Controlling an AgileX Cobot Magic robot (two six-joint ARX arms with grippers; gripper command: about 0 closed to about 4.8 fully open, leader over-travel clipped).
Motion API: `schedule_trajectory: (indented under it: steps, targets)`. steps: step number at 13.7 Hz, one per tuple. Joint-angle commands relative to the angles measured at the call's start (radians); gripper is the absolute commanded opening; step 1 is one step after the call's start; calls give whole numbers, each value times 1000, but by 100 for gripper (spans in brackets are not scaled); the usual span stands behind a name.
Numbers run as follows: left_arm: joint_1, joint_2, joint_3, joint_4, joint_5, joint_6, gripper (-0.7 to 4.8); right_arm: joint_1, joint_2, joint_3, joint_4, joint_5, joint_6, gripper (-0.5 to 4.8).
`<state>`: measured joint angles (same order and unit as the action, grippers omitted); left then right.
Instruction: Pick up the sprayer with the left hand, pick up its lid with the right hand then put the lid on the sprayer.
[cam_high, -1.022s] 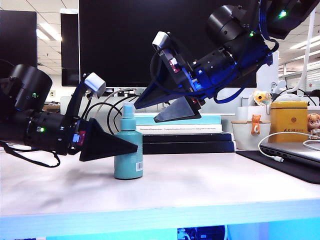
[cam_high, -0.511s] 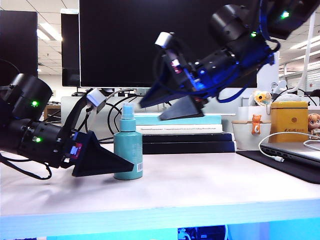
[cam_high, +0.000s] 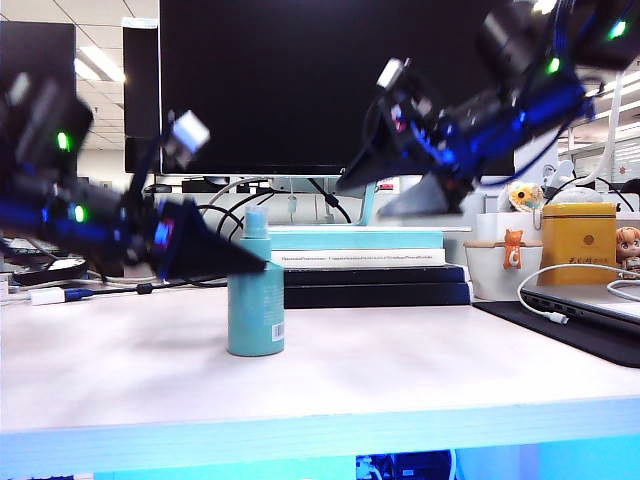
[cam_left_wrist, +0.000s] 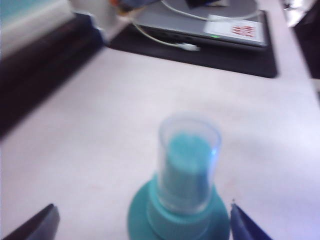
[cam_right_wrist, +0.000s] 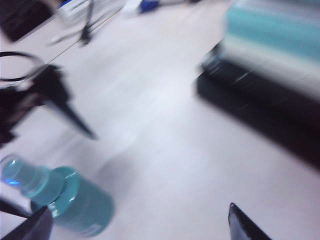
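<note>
Though capped clear, teal sprayer (cam_high: 256, 310) upright.

Big dark monitor (cam_high: 330, 85) behind the table (cam_high: 400, 360). Stack of books (cam_high: 370, 265) below it. Right side: laptop (cam_high: 590, 298) on black mat (cam_high: 560, 330), yellow tin (cam_high: 577, 235), white cup (cam_high: 500, 262).

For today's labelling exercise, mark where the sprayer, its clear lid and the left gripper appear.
sprayer (cam_high: 256, 318): exterior view, middle of its teal body.
lid (cam_left_wrist: 189, 150): left wrist view, clear wall over the nozzle.
left gripper (cam_left_wrist: 142, 220): left wrist view, midway between its open fingertips.
</note>
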<state>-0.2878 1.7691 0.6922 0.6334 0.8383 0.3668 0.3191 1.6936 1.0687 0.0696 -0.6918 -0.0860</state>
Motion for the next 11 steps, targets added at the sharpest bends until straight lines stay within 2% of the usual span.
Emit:
schedule_trajectory:
  steps: [1, 4, 5, 6, 7, 9, 10, 11]
  targets:
    - [35, -69, 2, -66, -27, 23, 479, -14, -68, 3, 31, 69, 3, 451]
    - [165, -162, -4, -211, 46, 18, 479, -43, -171, 2, 46, 123, 9, 449]
    - [208, -190, -16, -216, 58, -3, 479, -62, -197, 2, 48, 140, 27, 448]
    - [286, -270, -35, -211, 2, -62, 479, -73, -249, 2, 52, 216, 34, 354]
    - [327, -341, -44, -210, -126, -95, 479, -77, -290, -13, 85, 248, 40, 334]
    - [403, -470, -90, -206, -161, -122, 479, -82, -410, -134, 257, 389, 111, 195]
    - [415, -492, -101, -201, -192, -134, 479, -82, -443, -168, 284, 426, 117, 185]
    - [438, -559, -132, -176, -269, -170, 479, -82, -538, -259, 307, 520, 119, 143]
